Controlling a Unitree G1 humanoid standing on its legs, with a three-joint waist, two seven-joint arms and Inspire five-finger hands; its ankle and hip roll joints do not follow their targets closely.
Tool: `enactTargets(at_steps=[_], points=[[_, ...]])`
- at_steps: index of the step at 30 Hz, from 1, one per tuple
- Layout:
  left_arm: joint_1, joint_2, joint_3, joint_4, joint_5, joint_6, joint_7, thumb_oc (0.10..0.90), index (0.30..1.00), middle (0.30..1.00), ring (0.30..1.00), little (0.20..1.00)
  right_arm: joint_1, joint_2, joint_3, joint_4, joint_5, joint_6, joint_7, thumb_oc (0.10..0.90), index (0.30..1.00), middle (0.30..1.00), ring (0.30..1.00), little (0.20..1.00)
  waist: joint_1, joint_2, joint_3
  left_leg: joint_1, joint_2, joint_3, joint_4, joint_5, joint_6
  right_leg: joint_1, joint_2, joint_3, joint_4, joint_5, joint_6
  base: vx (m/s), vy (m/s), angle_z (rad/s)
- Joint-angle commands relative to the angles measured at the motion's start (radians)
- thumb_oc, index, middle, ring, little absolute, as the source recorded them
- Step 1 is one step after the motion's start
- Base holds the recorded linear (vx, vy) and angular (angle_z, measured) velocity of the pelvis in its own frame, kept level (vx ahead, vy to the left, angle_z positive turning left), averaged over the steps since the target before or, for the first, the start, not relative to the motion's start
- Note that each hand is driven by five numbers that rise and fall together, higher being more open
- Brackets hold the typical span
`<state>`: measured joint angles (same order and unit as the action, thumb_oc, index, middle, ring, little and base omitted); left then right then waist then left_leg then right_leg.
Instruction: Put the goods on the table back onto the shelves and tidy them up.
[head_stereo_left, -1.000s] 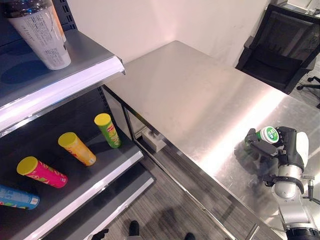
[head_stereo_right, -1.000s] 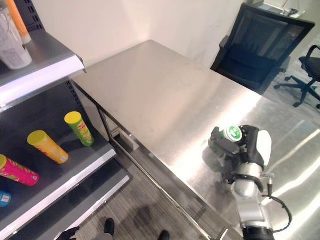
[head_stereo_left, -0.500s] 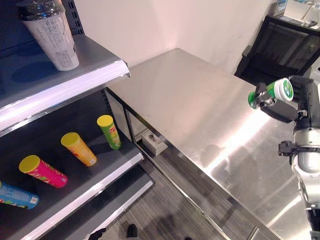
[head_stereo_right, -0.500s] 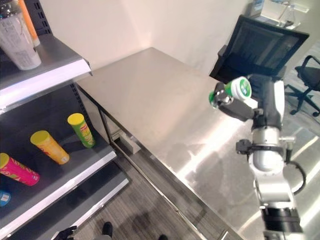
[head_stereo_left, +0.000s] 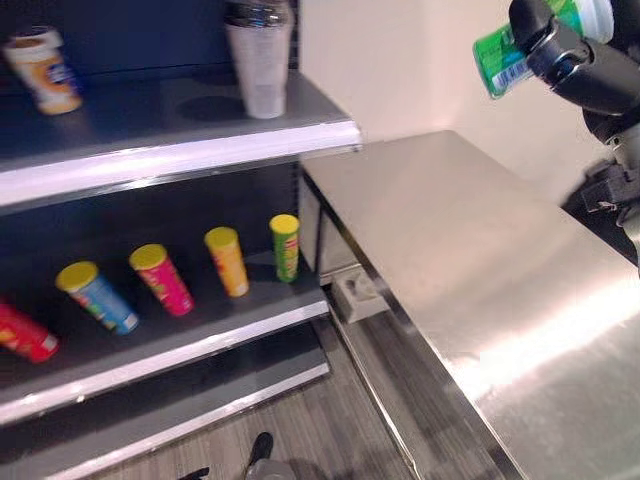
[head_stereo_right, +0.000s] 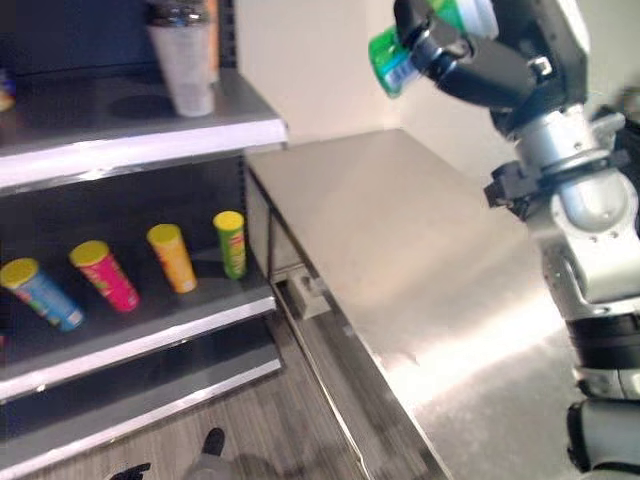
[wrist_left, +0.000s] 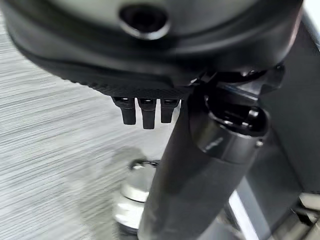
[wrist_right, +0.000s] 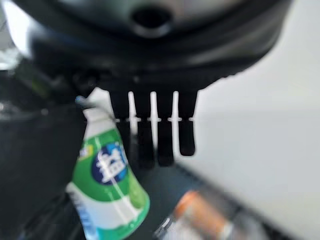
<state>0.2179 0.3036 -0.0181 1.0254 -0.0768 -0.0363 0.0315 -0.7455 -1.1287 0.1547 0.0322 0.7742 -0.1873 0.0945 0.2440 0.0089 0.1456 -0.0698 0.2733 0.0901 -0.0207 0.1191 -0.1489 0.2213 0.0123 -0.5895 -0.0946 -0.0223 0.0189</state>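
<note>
Right robot hand (head_stereo_right: 470, 65) has gone from low on the desk (head_stereo_left: 480, 260) a second ago to high in the air, fingers curled round the green bottle (head_stereo_left: 515, 50), which is clear of the desk and tipped with its base toward the shelves. The whole view has also swung toward the shelving, so that's the camera turning, not the goods moving. Means pick and lift look done; the carry to the shelf is under way, placing not yet done. In the right wrist view the bottle (wrist_right: 107, 190) sits between the thumb side and the row of fingers (wrist_right: 165, 135), so the grip looks firm, though the contact points themselves are blurred there. Arm is raised with the wrist bent toward the upper shelf (head_stereo_left: 180, 150), which holds a tall clear cup (head_stereo_left: 258, 60) and a small orange-and-white tub (head_stereo_left: 42, 70). The lower shelf (head_stereo_left: 180, 330) carries a row of tilted chip cans (head_stereo_left: 228, 262). Free space on the upper shelf between cup and tub looks like the likely drop spot. Left robot hand (wrist_left: 145, 110) hangs down by the floor, fingers open, holding nothing.
</note>
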Motion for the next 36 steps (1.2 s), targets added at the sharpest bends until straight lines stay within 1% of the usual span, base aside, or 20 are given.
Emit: enactTargets(at_steps=[1,3,4,5,6,7,8,11,14,16,17,18,19,20,21,22,28,34,35,36], points=[[-0.054,0.083,-0.036,-0.002,0.006,-0.035,-0.002,0.800,0.900,0.900,0.900,0.900,-0.119,0.006,-0.023,0.014,0.091,-0.074,0.016,0.400,0.300,0.300,0.300,0.300,-0.001,-0.064,-0.021,0.016,0.054,0.042,0.125,0.008,-0.070,-0.012,-0.084,0.044,0.007,-0.074,0.058,-0.09,0.012,0.37],[-0.058,0.090,-0.037,0.002,0.011,-0.039,-0.003,0.800,0.900,0.900,0.900,0.900,-0.167,-0.003,0.016,0.025,0.100,-0.073,0.029,0.400,0.300,0.300,0.300,0.300,-0.007,-0.082,-0.024,0.049,0.057,0.074,0.199,-0.049,-0.058,-0.036,-0.104,0.010,0.007,-0.053,0.057,-0.13,0.017,0.27],[-0.058,0.088,-0.035,0.002,0.011,-0.039,-0.003,0.800,0.900,0.900,0.900,0.900,-0.177,-0.003,0.023,0.029,0.101,-0.074,0.029,0.400,0.300,0.300,0.300,0.300,-0.009,-0.080,-0.024,0.047,0.058,0.073,0.204,-0.053,-0.057,-0.035,-0.104,0.010,0.007,-0.053,0.058,-0.17,0.135,0.90],[-0.064,0.092,-0.039,0.004,0.017,-0.044,0.000,0.800,0.900,0.900,0.900,0.900,-0.239,-0.013,0.068,0.035,0.102,-0.071,0.037,0.400,0.300,0.300,0.300,0.300,-0.033,-0.085,-0.045,0.125,0.070,0.107,0.217,-0.094,-0.059,-0.052,-0.128,-0.037,0.010,-0.032,0.067,-0.10,0.175,0.99],[-0.066,0.093,-0.040,0.004,0.016,-0.046,0.001,0.800,0.900,0.900,0.900,0.900,-0.254,-0.017,0.078,0.037,0.100,-0.069,0.038,0.400,0.300,0.300,0.300,0.300,-0.036,-0.085,-0.050,0.139,0.071,0.114,0.214,-0.093,-0.064,-0.056,-0.134,-0.046,0.011,-0.026,0.069,-0.10,0.289,1.20],[-0.062,0.083,-0.046,0.001,0.018,-0.046,-0.001,0.800,0.900,0.900,0.900,0.900,-0.281,-0.017,0.096,0.050,0.097,-0.069,0.037,0.400,0.300,0.300,0.300,0.300,-0.051,-0.073,-0.071,0.185,0.057,0.122,0.170,-0.117,-0.065,-0.063,-0.145,-0.058,0.013,-0.009,0.080,-0.01,0.236,0.41],[-0.060,0.081,-0.050,0.000,0.021,-0.045,-0.005,0.800,0.900,0.900,0.900,0.900,-0.292,-0.016,0.100,0.056,0.096,-0.066,0.034,0.400,0.300,0.300,0.300,0.300,-0.054,-0.067,-0.081,0.199,0.049,0.134,0.131,-0.129,-0.064,-0.065,-0.152,-0.067,0.015,0.002,0.087,0.02,0.235,0.33],[-0.061,0.078,-0.054,0.006,0.038,-0.042,-0.010,0.800,0.900,0.900,0.900,0.900,-0.301,-0.001,0.094,0.061,0.104,-0.074,0.033,0.400,0.300,0.300,0.300,0.300,-0.048,-0.059,-0.102,0.219,0.024,0.155,0.046,-0.124,-0.060,-0.059,-0.175,-0.085,0.017,0.031,0.106,0.01,0.196,0.37],[-0.065,0.087,-0.067,0.010,0.059,-0.041,-0.016,0.800,0.900,0.900,0.900,0.900,-0.294,-0.006,0.056,0.057,0.103,-0.086,0.020,0.400,0.300,0.300,0.300,0.300,-0.044,-0.053,-0.119,0.232,-0.008,0.141,-0.052,-0.101,-0.055,-0.063,-0.208,-0.116,0.023,0.064,0.131,-0.04,0.217,0.57],[-0.075,0.099,-0.085,0.022,0.080,-0.043,-0.022,0.800,0.900,0.900,0.900,0.900,-0.307,-0.007,0.027,0.054,0.104,-0.102,0.002,0.400,0.300,0.300,0.300,0.300,-0.038,-0.049,-0.127,0.213,-0.033,0.121,-0.061,-0.111,-0.047,-0.071,-0.244,-0.141,0.036,0.093,0.154,-0.06,0.224,0.65],[-0.076,0.101,-0.086,0.023,0.081,-0.043,-0.022,0.800,0.900,0.900,0.900,0.900,-0.302,-0.008,0.021,0.053,0.104,-0.102,0.002,0.400,0.300,0.300,0.300,0.300,-0.040,-0.053,-0.128,0.210,-0.037,0.117,-0.061,-0.111,-0.044,-0.072,-0.248,-0.144,0.038,0.095,0.157,-0.04,0.198,0.59],[-0.076,0.103,-0.090,0.027,0.090,-0.046,-0.025,0.800,0.900,0.900,0.900,0.900,-0.300,-0.009,0.011,0.052,0.103,-0.106,-0.002,0.400,0.300,0.300,0.300,0.300,-0.041,-0.053,-0.129,0.204,-0.050,0.110,-0.062,-0.115,-0.038,-0.075,-0.266,-0.151,0.045,0.110,0.168,-0.02,0.207,0.49],[-0.077,0.111,-0.093,0.030,0.097,-0.045,-0.027,0.800,0.900,0.900,0.900,0.900,-0.304,-0.005,0.005,0.052,0.097,-0.105,-0.007,0.400,0.300,0.300,0.300,0.300,-0.036,-0.059,-0.131,0.197,-0.074,0.099,-0.063,-0.126,-0.025,-0.078,-0.295,-0.159,0.055,0.127,0.184,-0.04,0.271,0.22],[-0.077,0.115,-0.096,0.033,0.101,-0.047,-0.027,0.800,0.900,0.900,0.900,0.900,-0.311,-0.005,0.013,0.059,0.088,-0.103,-0.008,0.400,0.300,0.300,0.300,0.300,-0.032,-0.065,-0.131,0.193,-0.089,0.095,-0.064,-0.131,-0.018,-0.080,-0.310,-0.161,0.059,0.138,0.193,-0.03,0.196,0.25],[-0.078,0.115,-0.096,0.033,0.101,-0.047,-0.027,0.800,0.900,0.900,0.900,0.900,-0.313,-0.005,0.014,0.059,0.088,-0.103,-0.008,0.400,0.300,0.300,0.300,0.300,-0.033,-0.065,-0.131,0.193,-0.090,0.094,-0.064,-0.131,-0.018,-0.081,-0.311,-0.161,0.060,0.138,0.194,-0.05,0.233,0.20],[-0.084,0.126,-0.099,0.037,0.109,-0.047,-0.026,0.800,0.900,0.900,0.900,0.900,-0.326,-0.007,0.042,0.058,0.072,-0.094,-0.007,0.400,0.300,0.300,0.300,0.300,-0.023,-0.077,-0.128,0.185,-0.124,0.082,-0.064,-0.143,0.000,-0.085,-0.344,-0.163,0.070,0.164,0.215,-0.03,0.169,0.20],[-0.087,0.141,-0.111,0.028,0.136,-0.055,-0.037,0.800,0.900,0.900,0.900,0.900,-0.338,-0.014,0.081,0.047,0.048,-0.089,-0.004,0.400,0.300,0.300,0.300,0.300,-0.018,-0.093,-0.120,0.170,-0.186,0.059,-0.067,-0.160,0.033,-0.096,-0.403,-0.163,0.095,0.196,0.235,-0.03,0.156,0.15],[-0.092,0.159,-0.112,0.017,0.147,-0.057,-0.040,0.800,0.900,0.900,0.900,0.900,-0.331,-0.016,0.084,0.024,0.017,-0.099,-0.022,0.400,0.300,0.300,0.300,0.300,-0.021,-0.101,-0.109,0.168,-0.222,0.054,-0.067,-0.170,0.055,-0.110,-0.447,-0.163,0.131,0.230,0.243,-0.03,0.111,0.03],[-0.094,0.163,-0.110,0.014,0.147,-0.057,-0.038,0.800,0.900,0.900,0.900,0.900,-0.322,-0.014,0.075,0.018,0.014,-0.100,-0.025,0.400,0.300,0.300,0.300,0.300,-0.024,-0.098,-0.104,0.168,-0.223,0.050,-0.067,-0.168,0.057,-0.114,-0.450,-0.155,0.142,0.234,0.243,-0.05,0.020,0.00],[-0.100,0.169,-0.110,0.011,0.147,-0.057,-0.036,0.800,0.900,0.900,0.900,0.900,-0.311,-0.017,0.064,0.009,0.007,-0.102,-0.027,0.400,0.300,0.300,0.300,0.300,-0.033,-0.096,-0.096,0.168,-0.223,0.041,-0.067,-0.165,0.060,-0.123,-0.451,-0.128,0.167,0.242,0.243,-0.10,0.022,0.05]])
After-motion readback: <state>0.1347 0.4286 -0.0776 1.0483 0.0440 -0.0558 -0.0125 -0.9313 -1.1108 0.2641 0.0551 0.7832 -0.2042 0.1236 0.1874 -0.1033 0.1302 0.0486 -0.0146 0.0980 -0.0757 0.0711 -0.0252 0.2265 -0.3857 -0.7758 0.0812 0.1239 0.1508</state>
